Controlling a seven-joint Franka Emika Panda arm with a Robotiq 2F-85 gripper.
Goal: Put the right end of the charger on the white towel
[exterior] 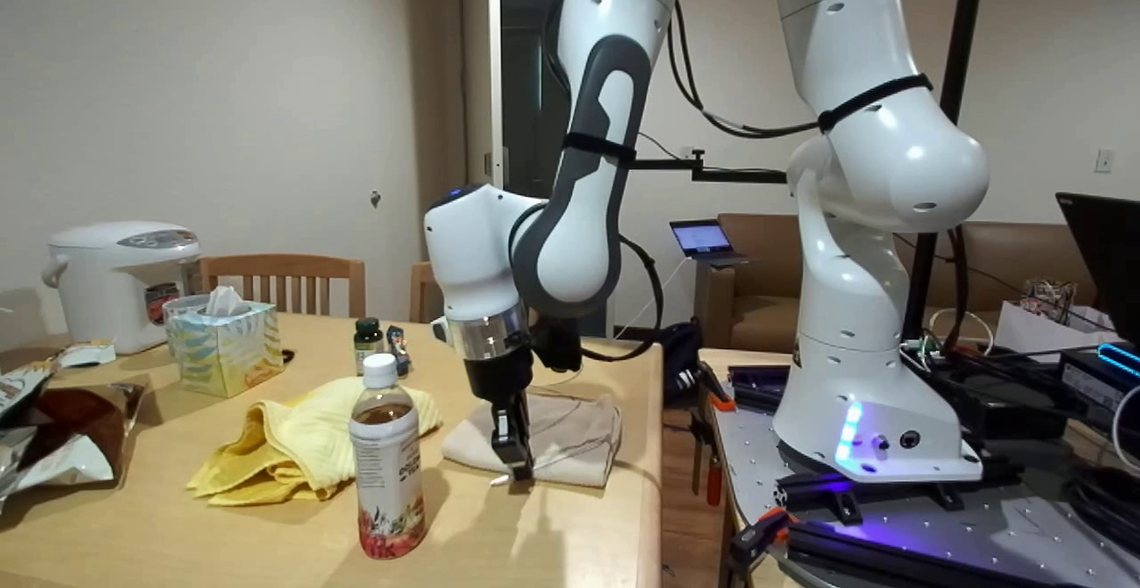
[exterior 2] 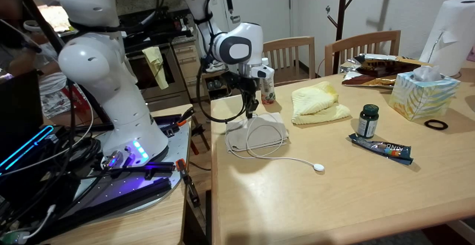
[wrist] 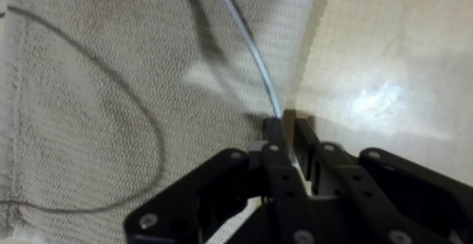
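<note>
The white towel (exterior: 579,432) lies folded near the table's edge; it also shows in an exterior view (exterior 2: 237,135) and in the wrist view (wrist: 74,107). The charger's thin white cable (exterior 2: 278,158) loops over it, and one round white end (exterior 2: 318,167) lies on the bare table. A small white end (exterior: 500,481) shows beside the fingertips at the towel's edge. My gripper (exterior: 519,474) points down there, and also shows in an exterior view (exterior 2: 250,115). In the wrist view the gripper (wrist: 288,124) has a narrow gap, with the cable (wrist: 255,48) running between the fingers, along the left one.
A drink bottle (exterior: 389,463) stands near the gripper. A yellow towel (exterior: 312,445) lies beyond it. A pill bottle (exterior 2: 368,121), a snack bar (exterior 2: 382,149), a black ring (exterior 2: 436,124) and a tissue box (exterior 2: 423,96) are on the table (exterior 2: 334,200).
</note>
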